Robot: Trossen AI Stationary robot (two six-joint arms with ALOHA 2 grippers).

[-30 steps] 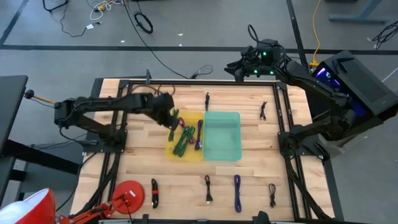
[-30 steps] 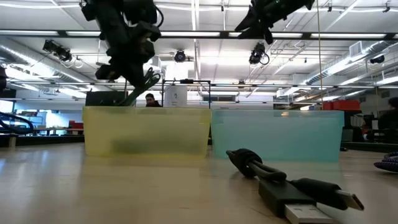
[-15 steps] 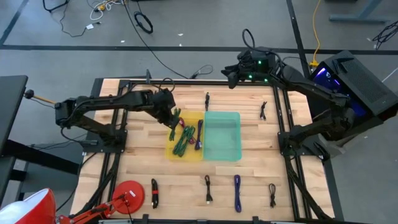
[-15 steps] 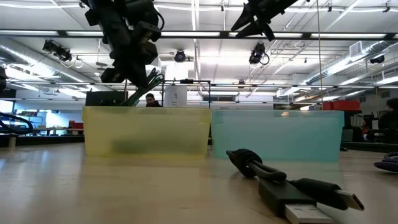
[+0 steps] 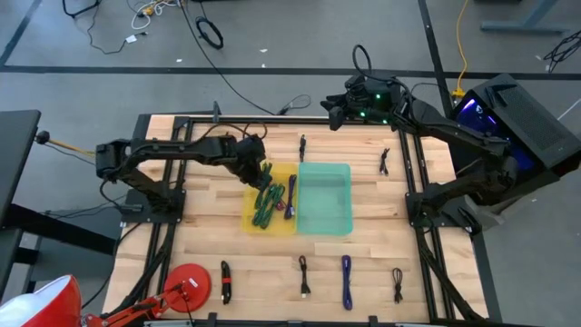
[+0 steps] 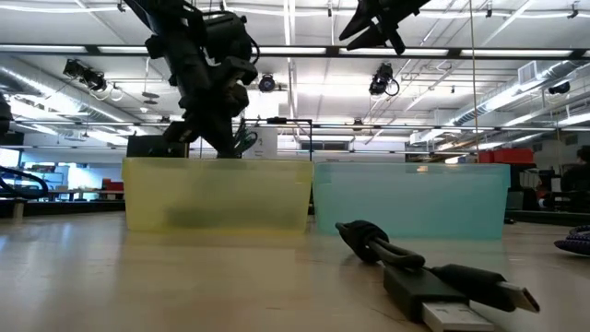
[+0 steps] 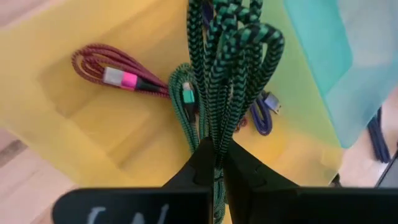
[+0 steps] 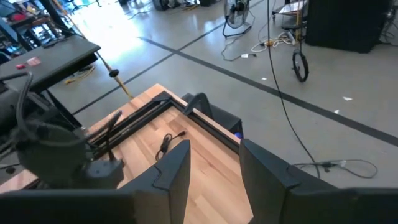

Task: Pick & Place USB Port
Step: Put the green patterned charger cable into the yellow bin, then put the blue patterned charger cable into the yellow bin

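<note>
Coiled cables crowd the yellow bin; the teal bin lies open.

Both arms were dark, jointed assemblies with black cabling along their links. The right gripper carried small green indicator lights behind it; the left gripper had tapered black fingers
</note>
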